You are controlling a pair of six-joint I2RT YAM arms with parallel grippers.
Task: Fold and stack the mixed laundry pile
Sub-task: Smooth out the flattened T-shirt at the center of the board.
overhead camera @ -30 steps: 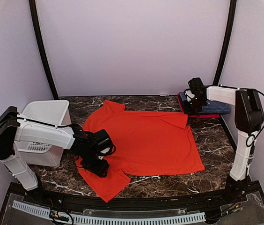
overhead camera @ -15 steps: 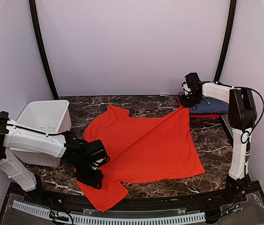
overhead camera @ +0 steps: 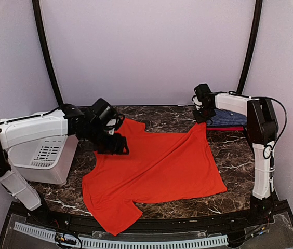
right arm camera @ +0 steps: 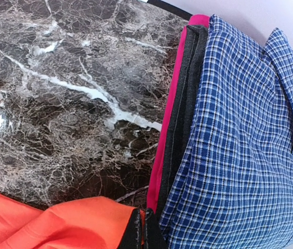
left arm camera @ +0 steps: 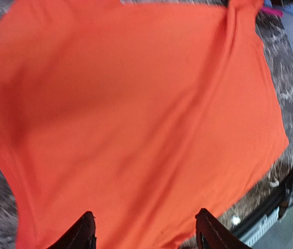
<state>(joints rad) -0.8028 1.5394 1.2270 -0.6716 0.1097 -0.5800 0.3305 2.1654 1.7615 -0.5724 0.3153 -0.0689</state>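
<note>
Spreading across the middle of the dark marble table (overhead camera: 235, 155), the orange-red shirt (overhead camera: 157, 166) fills only part of the top view. One sleeve reaches toward the lower left of the frame, close to the near edge. The body lies mostly flat, with shallow creases running diagonally.

At the left of the frame stands a white basket (overhead camera: 45, 155), just beside the shirt's left edge. The left arm reaches over it from the left.

The left gripper (left arm camera: 145, 228) hangs above the upper-left part of the shirt, near the shoulder. In its wrist view the two dark fingers (left arm camera: 87, 231) stand well apart at the bottom of the frame. Orange cloth lies in plain sight below and between them, so the jaws are released.

Farther back, in the upper right of the top view, the right gripper (right arm camera: 144, 231) is clenched on the shirt's far right corner. It holds that corner raised off the marble, so the cloth rises to a point there.

Just beyond, at the far right edge of the table, the blue-and-white checked shirt (right arm camera: 240, 129) lies folded. It sits on top of a dark cloth (right arm camera: 188, 104) and a pink cloth (right arm camera: 170, 119).
</note>
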